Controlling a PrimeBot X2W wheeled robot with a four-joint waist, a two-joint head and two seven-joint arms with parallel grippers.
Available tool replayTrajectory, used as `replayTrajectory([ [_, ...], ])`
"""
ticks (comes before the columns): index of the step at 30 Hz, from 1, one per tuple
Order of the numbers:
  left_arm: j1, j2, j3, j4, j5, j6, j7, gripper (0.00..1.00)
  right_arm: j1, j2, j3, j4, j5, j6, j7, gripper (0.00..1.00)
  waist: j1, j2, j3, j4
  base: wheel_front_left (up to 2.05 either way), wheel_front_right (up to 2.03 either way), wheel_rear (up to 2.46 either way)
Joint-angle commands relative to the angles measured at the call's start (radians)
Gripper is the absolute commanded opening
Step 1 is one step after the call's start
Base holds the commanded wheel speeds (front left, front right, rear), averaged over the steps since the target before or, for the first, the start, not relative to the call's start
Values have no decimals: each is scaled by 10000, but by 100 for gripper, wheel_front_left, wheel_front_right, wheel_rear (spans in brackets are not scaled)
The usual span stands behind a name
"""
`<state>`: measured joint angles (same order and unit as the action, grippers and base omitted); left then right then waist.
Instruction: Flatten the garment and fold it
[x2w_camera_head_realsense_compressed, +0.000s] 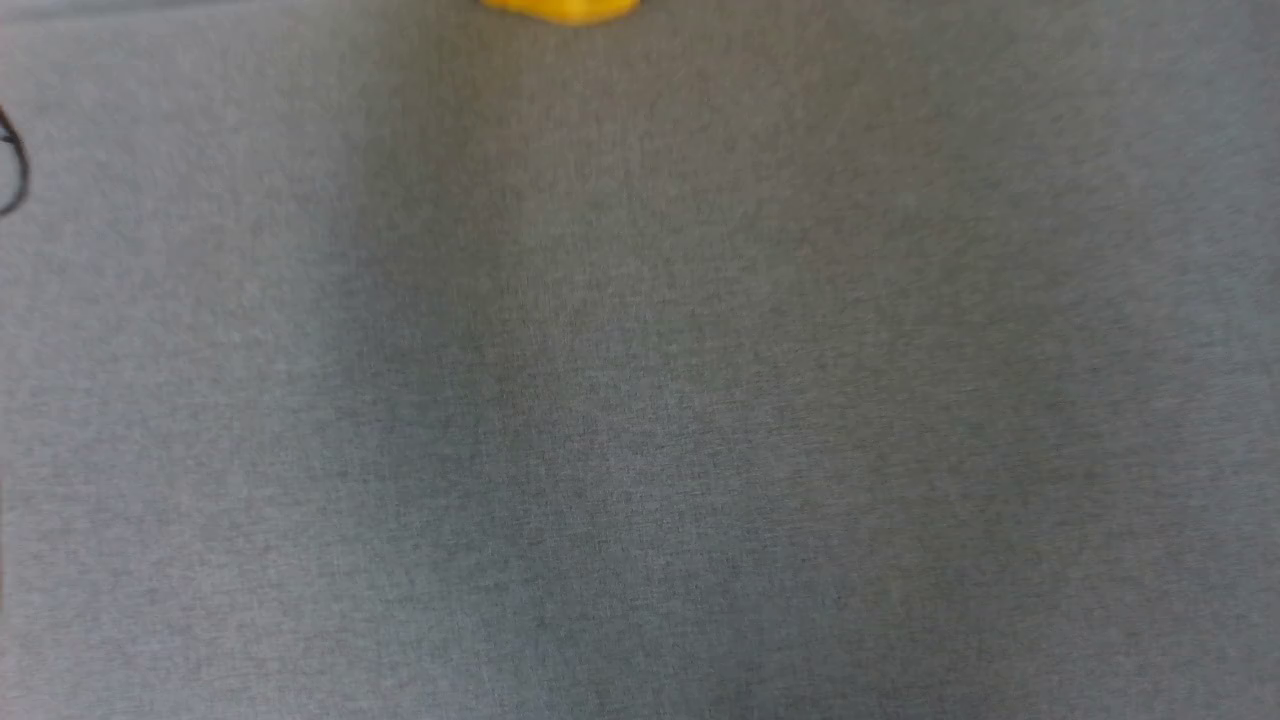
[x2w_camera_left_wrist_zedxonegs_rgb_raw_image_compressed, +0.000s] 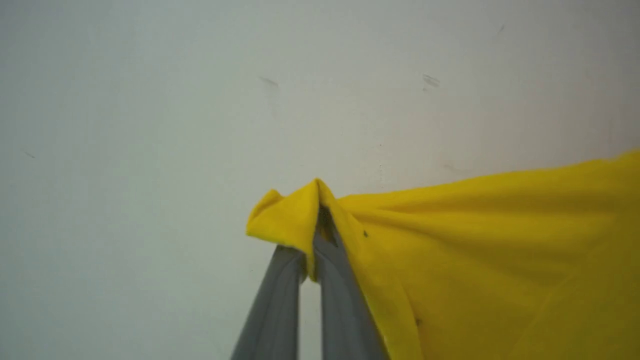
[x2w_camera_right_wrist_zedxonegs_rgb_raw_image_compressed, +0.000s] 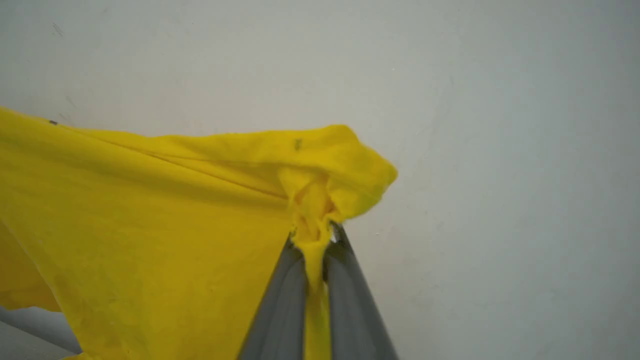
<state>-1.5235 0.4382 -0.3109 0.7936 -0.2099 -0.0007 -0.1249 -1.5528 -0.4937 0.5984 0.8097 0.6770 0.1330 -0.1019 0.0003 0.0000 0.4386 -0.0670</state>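
The garment (x2w_camera_left_wrist_zedxonegs_rgb_raw_image_compressed: 475, 250) is bright yellow cloth, held up in the air before a pale wall. In the left wrist view my left gripper (x2w_camera_left_wrist_zedxonegs_rgb_raw_image_compressed: 315, 235) is shut on one bunched corner of it, and the cloth stretches off to the right. My right gripper (x2w_camera_right_wrist_zedxonegs_rgb_raw_image_compressed: 315, 235) is shut on another bunched corner, with the garment (x2w_camera_right_wrist_zedxonegs_rgb_raw_image_compressed: 150, 225) spreading to the left and hanging down. In the head view only a small yellow edge of the garment (x2w_camera_head_realsense_compressed: 562, 8) shows at the top, above the grey table (x2w_camera_head_realsense_compressed: 640, 400).
The grey cloth-covered table spreads across the head view. A thin dark cable loop (x2w_camera_head_realsense_compressed: 14, 170) lies at its left edge. A pale, lightly scuffed wall (x2w_camera_left_wrist_zedxonegs_rgb_raw_image_compressed: 200, 100) stands behind the held garment.
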Motion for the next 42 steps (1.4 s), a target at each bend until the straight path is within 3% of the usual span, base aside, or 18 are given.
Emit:
replayTrajectory([
  [1,22,-1,24,178,-23,-39,-122,0,-60,-24,147,111,113,-23,-104,0,-3,0,698,143,0,0,0],
  [8,665,-385,88,1374,-405,-126,-860,0,280,84,1473,630,850,-23,-293,0,-3,0,999,297,0,0,0],
  [14,1879,-673,450,1885,-1020,-316,-1267,0,1348,138,2596,701,1569,-23,-627,0,-3,0,429,439,0,0,0],
  [18,3482,-899,1031,1459,-1693,-403,-1354,0,2599,-45,3329,332,2140,-23,-878,0,-3,0,-313,598,0,0,0],
  [22,5949,-1052,1763,115,-2211,-253,-1364,0,4081,-461,3779,-292,2631,-23,-1225,0,-3,0,-1180,777,0,0,0],
  [30,11292,-1263,2218,-3244,-2563,623,-1101,0,7403,-1454,3469,-1958,2973,-23,-1568,0,-3,0,-2605,994,0,0,0],
  [37,15420,-1144,2703,-7214,-2818,2076,390,0,10151,-1886,2658,-3368,2300,-23,-1468,0,-3,0,-3231,806,0,0,0],
  [42,17587,-1163,2995,-9607,-2855,3016,1306,0,12137,-2193,1279,-4353,1854,-23,-946,0,-3,0,-3379,821,0,0,0],
])
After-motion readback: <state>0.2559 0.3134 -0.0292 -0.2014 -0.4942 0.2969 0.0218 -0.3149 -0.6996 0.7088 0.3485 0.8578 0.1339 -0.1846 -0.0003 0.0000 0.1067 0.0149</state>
